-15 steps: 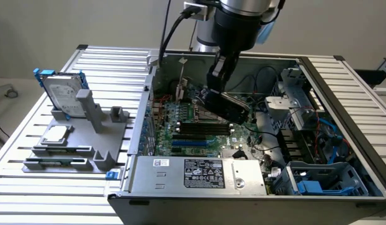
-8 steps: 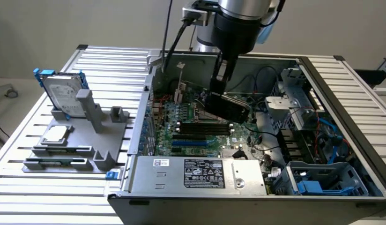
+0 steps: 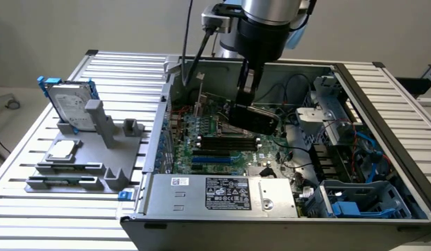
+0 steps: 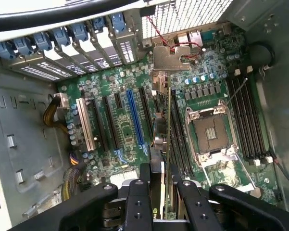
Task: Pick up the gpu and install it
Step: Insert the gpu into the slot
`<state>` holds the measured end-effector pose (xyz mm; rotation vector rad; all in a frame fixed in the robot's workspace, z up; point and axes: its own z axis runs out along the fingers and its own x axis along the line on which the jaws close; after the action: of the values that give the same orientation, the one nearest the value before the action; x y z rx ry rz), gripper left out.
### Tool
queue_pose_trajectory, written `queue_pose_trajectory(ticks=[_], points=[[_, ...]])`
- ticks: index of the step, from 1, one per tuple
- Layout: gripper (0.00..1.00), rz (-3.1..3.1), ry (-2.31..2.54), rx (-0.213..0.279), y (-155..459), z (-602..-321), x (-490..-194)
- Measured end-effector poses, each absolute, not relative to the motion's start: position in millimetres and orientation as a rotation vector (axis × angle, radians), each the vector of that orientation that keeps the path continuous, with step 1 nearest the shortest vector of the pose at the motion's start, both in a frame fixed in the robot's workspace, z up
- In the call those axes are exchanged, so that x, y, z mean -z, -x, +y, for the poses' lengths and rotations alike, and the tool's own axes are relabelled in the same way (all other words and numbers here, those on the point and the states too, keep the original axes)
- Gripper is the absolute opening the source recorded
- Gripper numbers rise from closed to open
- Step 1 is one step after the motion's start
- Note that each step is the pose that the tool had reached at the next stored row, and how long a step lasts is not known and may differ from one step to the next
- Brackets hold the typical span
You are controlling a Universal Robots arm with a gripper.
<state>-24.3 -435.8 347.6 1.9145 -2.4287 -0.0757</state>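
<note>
Gpu (image 3: 256, 118), thin flat card with a green circuit board and black shroud: was clamped edge-down in the black gripper (image 4: 163, 195) and hung just above the green motherboard (image 4: 106, 96). Step judged: installing, card not seated. Seating called for squaring its edge over a slot.

the arm reaches down into the open case (image 3: 201, 230) on a slatted table (image 3: 34, 209). its gripper (image 3: 245, 102) clasps the gpu (image 3: 259, 119) from above; the card hangs tilted, black shroud showing, just above the motherboard (image 3: 223, 141). a power supply (image 3: 219, 192) sits along the case's near side. on the exterior view's left, a grey stand (image 3: 104, 130) holds an upright hard drive (image 3: 70, 107) and a flat cpu (image 3: 63, 149).
</note>
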Motion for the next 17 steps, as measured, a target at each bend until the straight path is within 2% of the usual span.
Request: queue_pose_trajectory(ticks=[17], points=[[0.26,-2.352,-2.05,0.037,40.0,-439.1,-339.7]])
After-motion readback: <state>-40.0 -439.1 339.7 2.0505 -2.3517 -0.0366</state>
